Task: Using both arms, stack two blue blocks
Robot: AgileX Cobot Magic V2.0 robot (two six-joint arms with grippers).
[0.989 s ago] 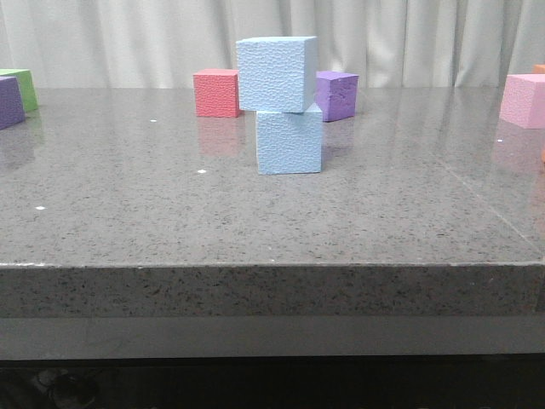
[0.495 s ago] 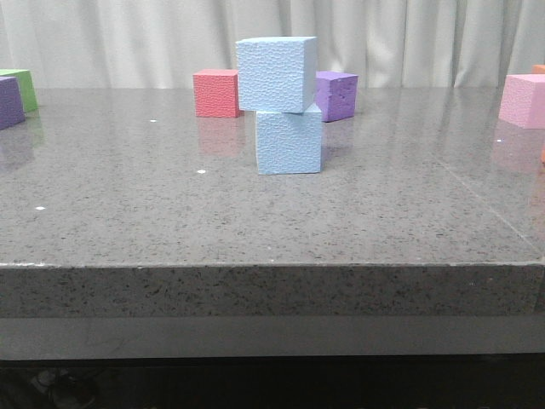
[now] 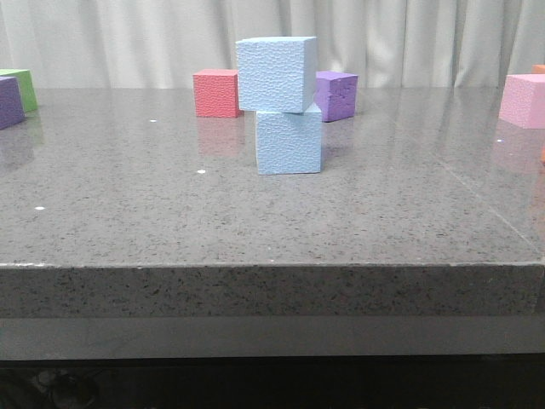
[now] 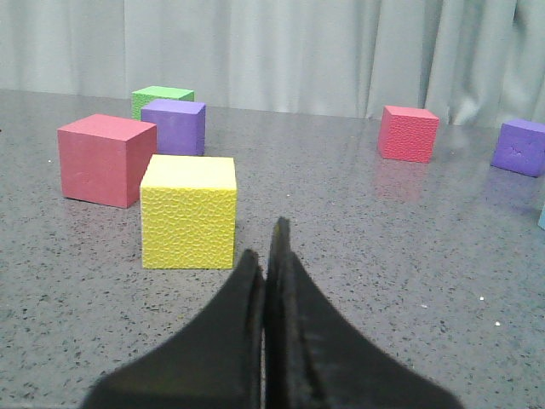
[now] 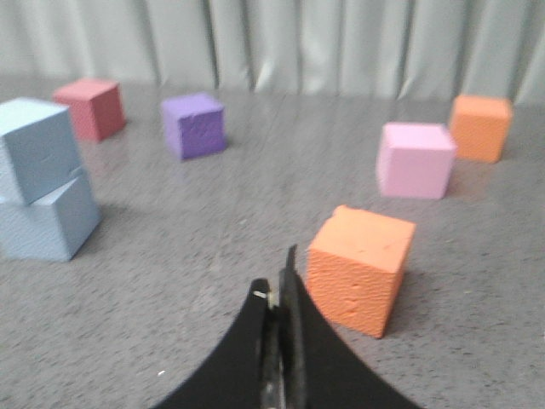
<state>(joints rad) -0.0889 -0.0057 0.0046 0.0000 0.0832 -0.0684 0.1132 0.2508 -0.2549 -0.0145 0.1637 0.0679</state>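
Two pale sky-blue pebbled foam cubes sit stacked near the table (image 3: 128,213) centre, a bit toward the far edge: upper blue cube (image 3: 276,74) rests on lower blue cube (image 3: 289,141), shifted toward the left edge and slightly twisted, so it overhangs on that side. Nothing grips either one.

Behind the stack, near the far edge: red foam cube (image 3: 216,92) on the left, purple foam cube (image 3: 336,95) on the right, both apart from the stack. At the left edge: 2nd purple cube (image 3: 10,101) w/ a green cube (image 3: 23,88) just behind it. At the right edge: pink foam cube (image 3: 523,100).

Left gripper (image 4: 266,256) is closed, black fingers pressed together, holding nothing, low over the table. Just beside it stands a yellow pebbled foam cube (image 4: 189,211); a dull red smooth cube (image 4: 106,158) is beyond that.

Right gripper (image 5: 278,285) is also closed and empty. An orange foam cube (image 5: 359,267) sits just beside its tips; another orange cube (image 5: 481,127) is further off, near the pink one.
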